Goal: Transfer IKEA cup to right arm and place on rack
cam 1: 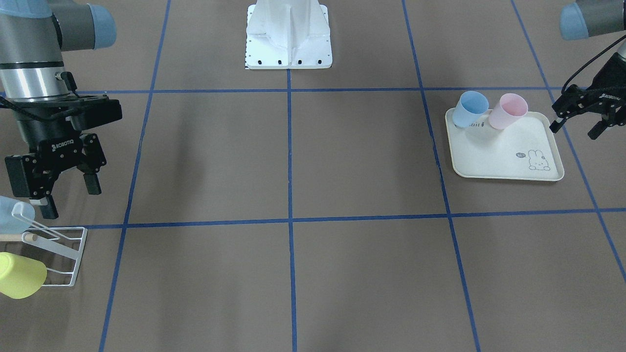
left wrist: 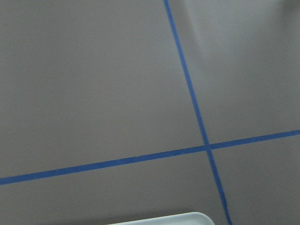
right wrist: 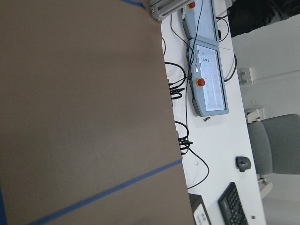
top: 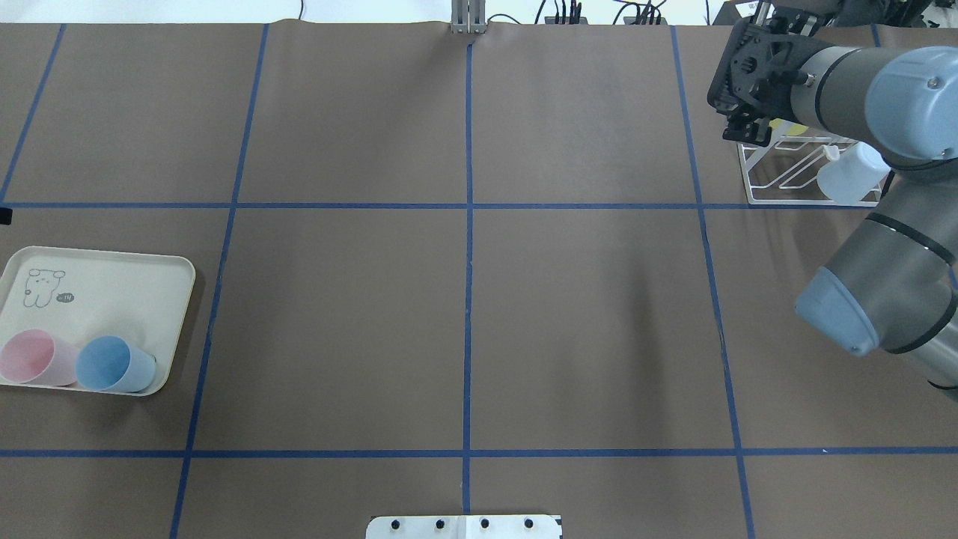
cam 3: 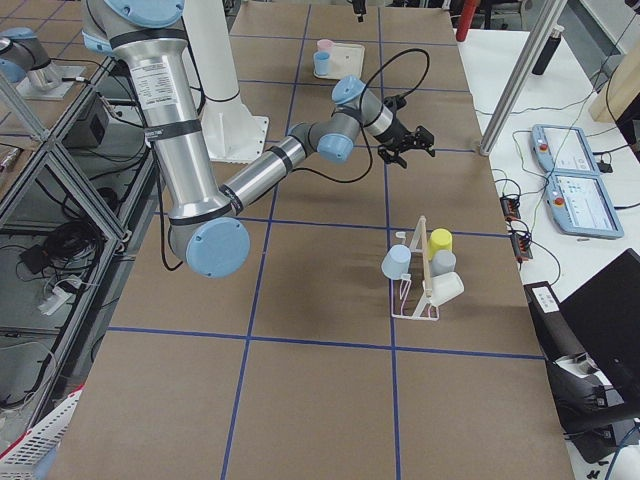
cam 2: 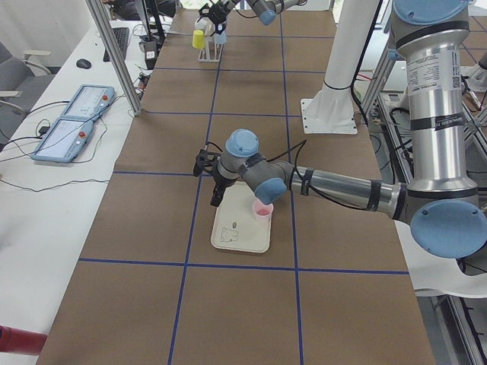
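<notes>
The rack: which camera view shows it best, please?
The exterior right view: the whole rack stands unobstructed. The front-facing view cuts it off at the frame's edge, the overhead view has the right arm partly covering it, and the exterior left view shows it tiny. Neither wrist view shows it.

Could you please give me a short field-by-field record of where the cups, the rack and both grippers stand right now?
Right gripper: open, empty, above the table next to the small white wire rack with a wooden dowel
Rack load: yellow cup, blue cup, grey cup, white cup
Tray: cream rabbit-print tray, on the robot's left side of the table
On tray: light-blue plastic cup and pink plastic cup, upright, side by side
Left gripper: open, empty, beside the tray
Handover: not begun
</notes>
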You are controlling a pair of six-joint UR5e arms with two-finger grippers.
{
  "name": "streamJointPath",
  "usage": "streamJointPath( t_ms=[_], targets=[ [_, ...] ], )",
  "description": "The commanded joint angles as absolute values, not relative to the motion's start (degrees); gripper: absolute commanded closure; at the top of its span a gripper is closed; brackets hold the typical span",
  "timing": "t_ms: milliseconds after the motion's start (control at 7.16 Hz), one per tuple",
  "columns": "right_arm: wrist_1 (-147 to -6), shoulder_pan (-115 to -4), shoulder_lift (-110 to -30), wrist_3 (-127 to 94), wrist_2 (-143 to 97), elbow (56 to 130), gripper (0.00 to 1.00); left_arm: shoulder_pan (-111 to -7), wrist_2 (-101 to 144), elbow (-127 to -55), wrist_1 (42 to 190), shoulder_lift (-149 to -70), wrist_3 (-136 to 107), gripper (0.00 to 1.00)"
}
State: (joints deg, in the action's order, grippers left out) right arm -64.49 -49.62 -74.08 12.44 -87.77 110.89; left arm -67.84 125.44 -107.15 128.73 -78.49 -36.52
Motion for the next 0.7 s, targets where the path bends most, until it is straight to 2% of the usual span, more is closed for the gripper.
streamJointPath(
  t_ms=[0, 279, 559],
  targets=[
    [-64.68, -44.50, -74.18, -8.98, -89.56, 114.25, 0.00, -62.96, 125.16, -107.49, 129.63, -73.14, -36.30, 0.00],
    [-70.71, -42.72, -74.62, -10.11, -100.12, 115.83, 0.00, -57.59, 125.24, -107.49, 132.27, -68.22, -36.91, 0.00],
    [-72.16, -42.54, -74.01, -13.96, -101.25, 116.72, 0.00, -55.47, 125.51, -107.40, 132.54, -67.67, -38.83, 0.00]
  ],
)
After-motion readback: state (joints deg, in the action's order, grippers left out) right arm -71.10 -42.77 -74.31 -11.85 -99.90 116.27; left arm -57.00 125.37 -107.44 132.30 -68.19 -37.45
